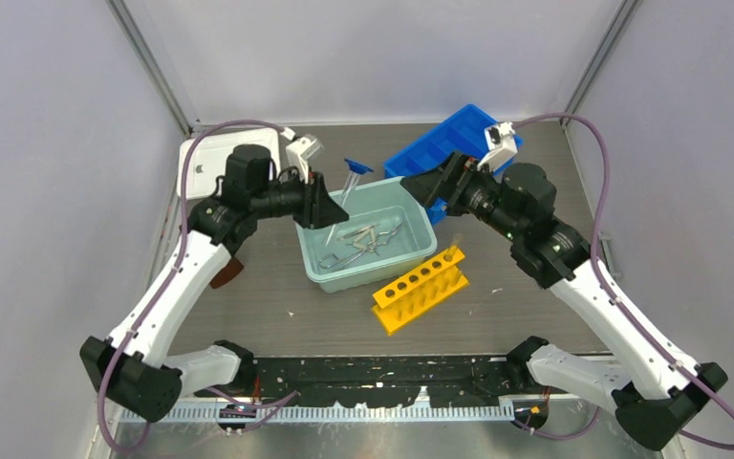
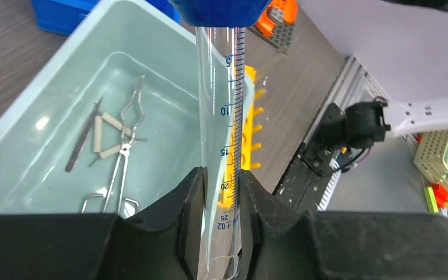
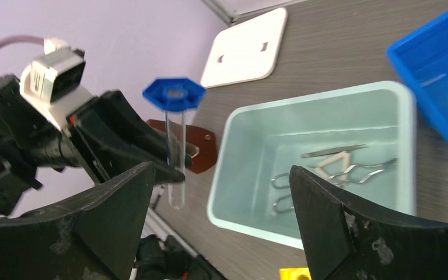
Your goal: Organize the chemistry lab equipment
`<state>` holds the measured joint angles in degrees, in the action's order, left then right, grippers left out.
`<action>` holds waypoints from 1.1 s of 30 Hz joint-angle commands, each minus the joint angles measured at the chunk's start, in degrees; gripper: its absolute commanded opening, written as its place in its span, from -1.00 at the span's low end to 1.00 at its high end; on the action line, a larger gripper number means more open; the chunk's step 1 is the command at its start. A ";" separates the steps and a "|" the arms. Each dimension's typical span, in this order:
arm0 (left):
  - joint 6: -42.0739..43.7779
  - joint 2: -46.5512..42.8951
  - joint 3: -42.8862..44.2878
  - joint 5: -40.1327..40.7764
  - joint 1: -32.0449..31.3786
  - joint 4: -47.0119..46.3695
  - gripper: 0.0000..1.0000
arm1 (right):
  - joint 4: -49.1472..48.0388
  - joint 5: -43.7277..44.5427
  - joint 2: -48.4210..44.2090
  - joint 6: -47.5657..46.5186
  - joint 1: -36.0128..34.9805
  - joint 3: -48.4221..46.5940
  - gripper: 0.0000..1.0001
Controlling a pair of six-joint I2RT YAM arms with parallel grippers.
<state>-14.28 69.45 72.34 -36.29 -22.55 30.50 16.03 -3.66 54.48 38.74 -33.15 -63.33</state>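
Two bins dominate the table: a pale teal tub [image 1: 373,273] of smooth, glossy moulded plastic at centre, and a blue divided tray [image 1: 440,143] at its 1 o'clock. A yellow rack [image 1: 420,287] with a row of round holes lies at the tub's 5 o'clock. The right gripper [image 3: 220,172] hangs at the tub's 2 o'clock with its jaws spread wide and nothing between them. The left gripper [image 2: 219,192], at the tub's 10 o'clock, is closed narrowly on the slim clear tube [image 2: 219,116], held upright above the tub's 11 o'clock corner, blue hexagonal cap uppermost and the clamp near the open lower end. The tube is thin-walled, printed with a graduated scale, and probably light, rigid, slick and breakable; a grip low on the shaft leaves it top-heavy, so mid-shaft would likely be steadier. Inside the tub lie silvery wire tongs [image 2: 125,151], stiff and springy, best taken across the paired shanks. Touching them is a wire triangle [image 2: 108,137] sleeved in white, matte tubes, likely brittle. A flat dark tool [image 2: 84,137] lies just beside it.
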 commanded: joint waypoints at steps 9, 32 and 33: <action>4.35 -8.27 -5.76 -8.27 -1.53 -4.41 -0.69 | -10.58 -21.40 13.36 11.99 0.10 -8.27 0.81; 6.11 -6.04 -4.57 -12.57 -1.54 -0.45 -0.70 | -16.72 -27.60 19.01 9.80 -0.92 -9.34 0.67; 6.11 -6.01 -4.53 -12.66 -1.54 -0.44 -0.70 | -15.80 -28.19 19.75 9.57 -0.98 -9.61 0.66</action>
<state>-9.32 63.66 66.65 -46.63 -23.99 30.72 2.02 -30.20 72.66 49.47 -33.67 -69.97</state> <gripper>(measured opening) 0.272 0.839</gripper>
